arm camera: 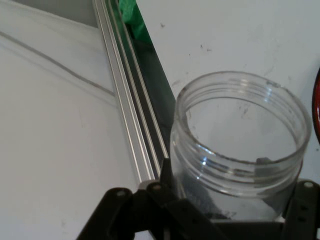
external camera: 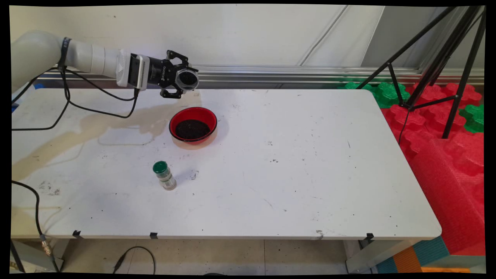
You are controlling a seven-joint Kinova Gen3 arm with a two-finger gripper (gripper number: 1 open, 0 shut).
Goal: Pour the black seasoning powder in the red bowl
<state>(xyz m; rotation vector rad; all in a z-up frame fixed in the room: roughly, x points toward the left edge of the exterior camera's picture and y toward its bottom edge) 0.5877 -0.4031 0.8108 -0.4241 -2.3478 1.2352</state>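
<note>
**Jar held on its side above the bowl's far rim**

Main view: the gripper hangs level over the table's far left part, pinching a clear jar that lies on its side, mouth facing the camera. The jar sits up and just behind a red bowl, not touching it. The bowl holds a dark granular heap. Nearer the front, well apart from both, a small shaker with a green cap stands alone.

Hand view: the jar fills the lower right, its threaded mouth open and lidless. It looks nearly empty, with only dark specks clinging to the wall. The fingers press its sides. A red sliver of bowl rim shows at the right edge.
</note>
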